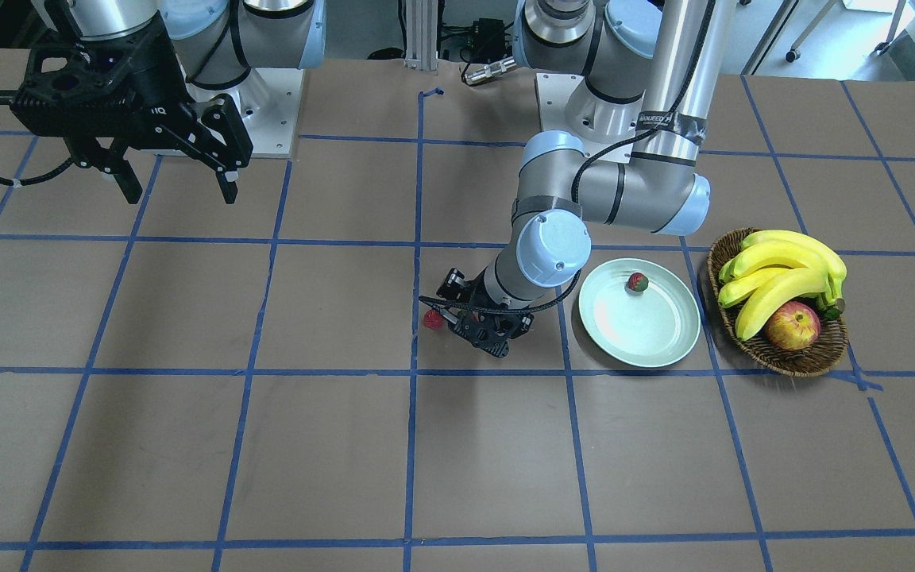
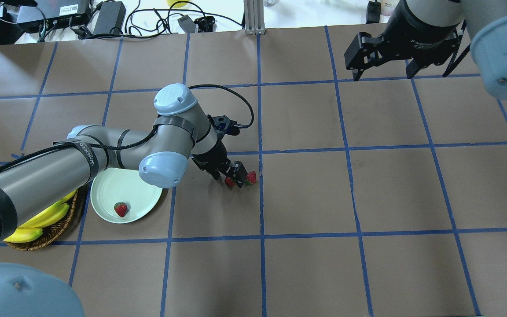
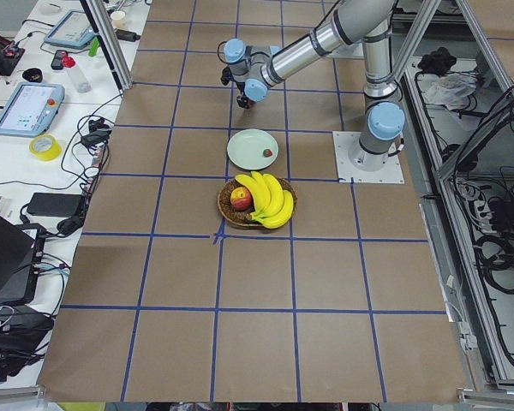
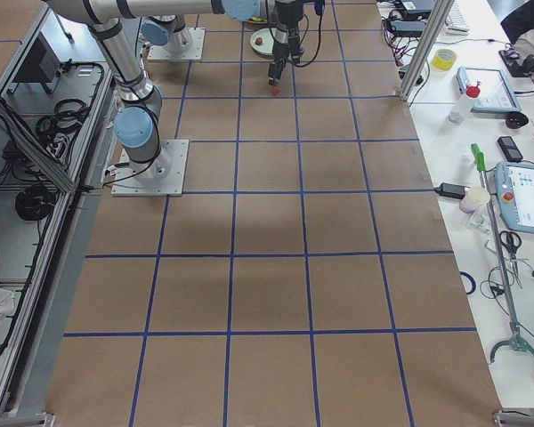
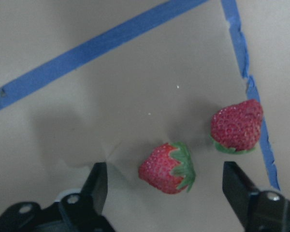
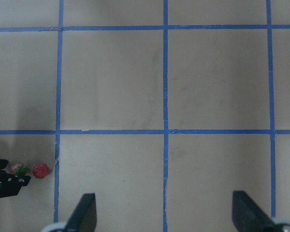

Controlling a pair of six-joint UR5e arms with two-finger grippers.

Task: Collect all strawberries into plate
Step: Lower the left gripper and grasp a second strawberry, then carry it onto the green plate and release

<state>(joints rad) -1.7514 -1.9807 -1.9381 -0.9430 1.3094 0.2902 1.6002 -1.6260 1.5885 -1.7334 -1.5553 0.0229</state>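
Note:
One strawberry (image 5: 167, 167) lies on the brown table between the fingers of my left gripper (image 5: 166, 186), which is open and low over it. A second strawberry (image 5: 237, 125) lies just beside it, next to the blue tape line. In the overhead view these two strawberries (image 2: 250, 177) sit at my left gripper (image 2: 234, 177). To the left is the pale green plate (image 2: 137, 189), with a third strawberry (image 2: 121, 208) resting in it. My right gripper (image 2: 383, 74) hangs open and empty, high at the far right.
A wicker basket (image 1: 783, 357) with bananas (image 1: 783, 266) and an apple (image 1: 793, 326) stands right beside the plate (image 1: 652, 330). My left arm's elbow reaches over the plate's edge. Blue tape lines grid the table.

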